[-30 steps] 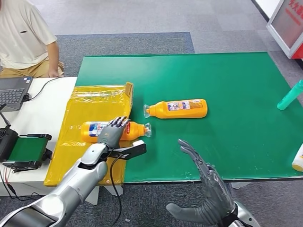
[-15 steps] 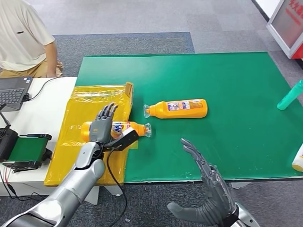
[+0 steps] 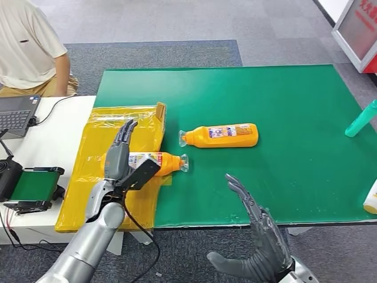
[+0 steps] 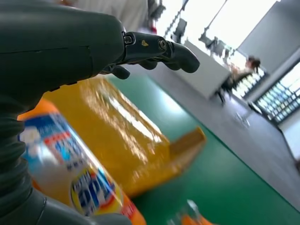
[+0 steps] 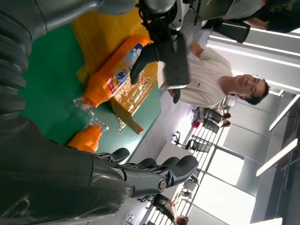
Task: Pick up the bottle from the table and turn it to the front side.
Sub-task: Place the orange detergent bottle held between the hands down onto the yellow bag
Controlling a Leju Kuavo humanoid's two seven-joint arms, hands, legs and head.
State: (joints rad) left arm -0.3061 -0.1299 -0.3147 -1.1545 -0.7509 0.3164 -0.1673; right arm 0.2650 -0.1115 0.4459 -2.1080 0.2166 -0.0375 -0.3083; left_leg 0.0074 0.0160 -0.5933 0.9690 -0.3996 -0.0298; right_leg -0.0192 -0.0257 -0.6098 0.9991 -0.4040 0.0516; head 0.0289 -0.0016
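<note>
Two orange plastic bottles lie on their sides. The nearer bottle [image 3: 153, 161] rests half on a glossy yellow plastic bag [image 3: 102, 138] and half on the green mat [image 3: 288, 118], its clear cap pointing toward the mat's middle and its blue-and-white label partly showing. The left hand [image 3: 119, 158] covers the bottle's base end, fingers extended close together and pointing past it, thumb low beside it; whether the hand actually grips or merely rests on the bottle cannot be told. In the left wrist view the label's logo and large lettering are fairly clear. The second bottle [image 3: 220, 135] lies just beyond on bare mat, cap toward the bag. The right hand [image 3: 255, 236] hovers at the table's near edge, dark fingers apart and holding nothing. A teal bottle [image 3: 361, 119] is cut off at the mat's right edge. Left of the bag, a white table [image 3: 53, 138] carries a laptop [image 3: 15, 115], partly cropped; a seated person [image 3: 26, 50] is cut off above.
</note>
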